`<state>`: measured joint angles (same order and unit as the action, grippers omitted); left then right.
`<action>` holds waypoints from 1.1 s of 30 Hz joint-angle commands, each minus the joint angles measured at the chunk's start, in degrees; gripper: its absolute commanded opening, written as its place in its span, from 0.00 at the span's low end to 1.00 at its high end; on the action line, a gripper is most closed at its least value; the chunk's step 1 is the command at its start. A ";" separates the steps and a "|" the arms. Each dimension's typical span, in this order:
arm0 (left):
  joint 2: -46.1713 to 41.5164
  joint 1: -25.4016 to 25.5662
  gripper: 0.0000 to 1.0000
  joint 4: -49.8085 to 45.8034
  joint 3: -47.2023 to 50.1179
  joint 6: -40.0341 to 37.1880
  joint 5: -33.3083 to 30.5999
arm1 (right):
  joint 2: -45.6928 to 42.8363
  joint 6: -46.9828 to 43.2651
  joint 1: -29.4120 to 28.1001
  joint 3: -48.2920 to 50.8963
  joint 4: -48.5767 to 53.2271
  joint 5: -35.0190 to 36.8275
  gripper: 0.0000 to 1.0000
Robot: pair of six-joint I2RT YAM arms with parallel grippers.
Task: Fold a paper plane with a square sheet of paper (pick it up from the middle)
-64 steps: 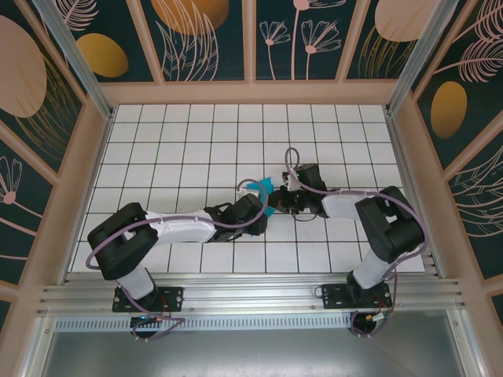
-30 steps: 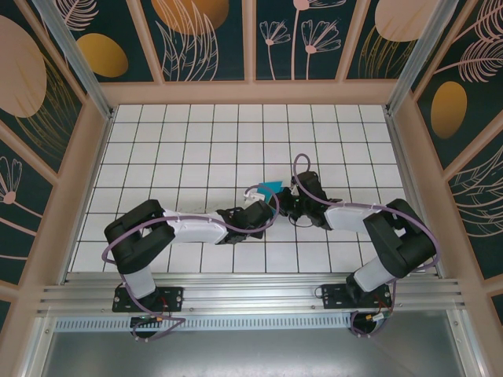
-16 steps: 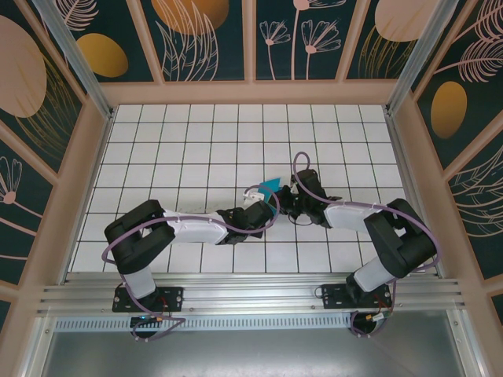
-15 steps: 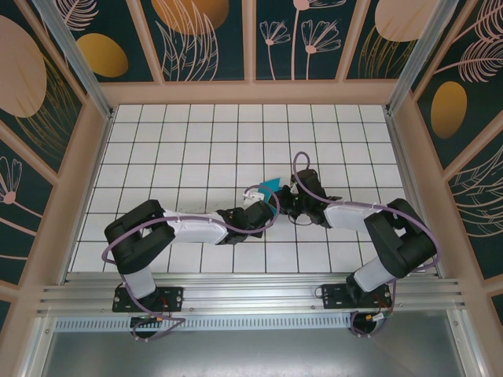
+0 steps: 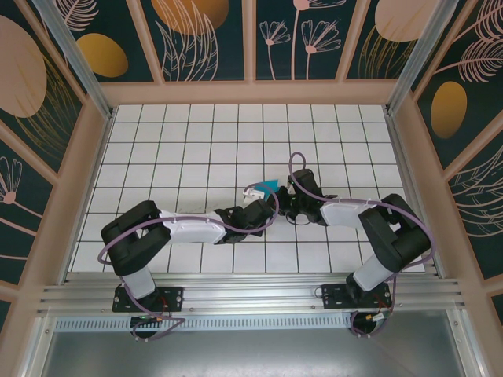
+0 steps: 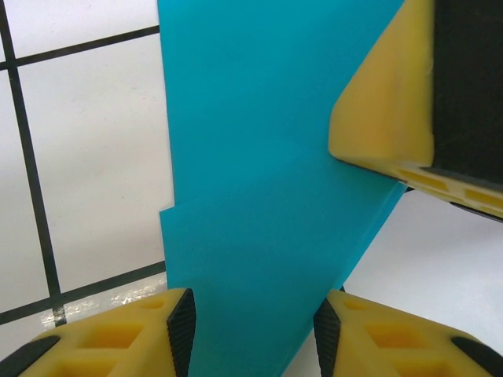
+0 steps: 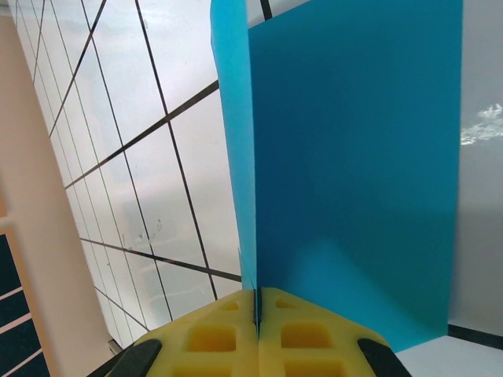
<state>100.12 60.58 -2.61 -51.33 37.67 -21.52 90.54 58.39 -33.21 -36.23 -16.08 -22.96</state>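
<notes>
Two grippers meet over the middle of the tabletop point(image 5: 189, 141), well away from its edges. The left gripper point(image 6: 251, 330) stands part open, fingers either side of the folded paper point(image 6: 259, 157), whose length runs straight ahead of it; the right gripper point(image 7: 258, 314) is clamped tight on the paper's edge.

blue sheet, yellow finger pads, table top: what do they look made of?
Blue sheet: thin matte paper, sharp crease, layered edges. Pads: likely matte plastic or rubber, moulded pockets. Table top: glossy white, dark grid lines, glare; material unclear.
</notes>
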 commanded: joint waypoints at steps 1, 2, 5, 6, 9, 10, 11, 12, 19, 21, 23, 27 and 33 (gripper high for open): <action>-0.06 0.37 0.47 -0.40 -0.20 -0.89 -0.76 | 0.27 -1.36 -0.48 -1.69 0.50 -0.68 0.06; -0.01 0.40 0.46 -0.38 -0.16 -0.91 -0.70 | 0.28 -1.51 -0.53 -1.84 0.68 -0.70 0.06; 0.50 0.41 0.44 -0.92 -0.08 -0.65 -0.99 | 0.13 -1.52 -0.49 -1.92 0.80 -0.69 0.06; 0.72 0.37 0.44 -1.31 -0.25 -0.52 -1.38 | 0.12 -1.47 -0.47 -1.92 0.86 -0.68 0.06; 1.11 0.42 0.44 -1.78 -0.27 -0.23 -1.83 | -0.09 -1.52 -0.47 -1.92 0.87 -0.69 0.06; 1.14 0.40 0.44 -1.87 -0.26 -0.22 -1.89 | -0.11 -1.48 -0.52 -1.92 0.95 -0.68 0.06; 1.22 0.37 0.44 -1.89 -0.26 -0.15 -1.92 | -0.17 -1.51 -0.51 -2.00 1.04 -0.64 0.06; 1.30 0.41 0.44 -1.87 -0.18 -0.12 -1.86 | -0.26 -1.47 -0.48 -2.00 1.00 -0.55 0.06; 1.56 0.39 0.40 -2.03 -0.08 -0.34 -2.08 | -0.17 -1.51 -0.48 -2.09 1.09 -0.46 0.06; 1.59 0.40 0.35 -2.00 -0.04 -0.35 -2.04 | -0.10 -1.54 -0.52 -2.09 1.30 -0.42 0.06; 1.63 0.39 0.31 -1.87 0.09 -0.40 -2.02 | -0.02 -1.59 -0.52 -2.18 1.31 -0.42 0.06; 1.53 0.37 0.27 -2.20 -0.14 -0.49 -2.60 | -0.04 -1.87 -0.48 -2.29 1.74 -0.26 0.06; 1.88 0.42 0.23 -2.47 -0.26 -0.27 -2.87 | -0.18 -2.17 -0.56 -2.44 2.25 -0.31 0.06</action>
<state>101.01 60.77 -3.27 -51.33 37.50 -22.68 90.54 57.34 -33.36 -37.21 -15.40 -22.94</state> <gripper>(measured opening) 0.230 0.064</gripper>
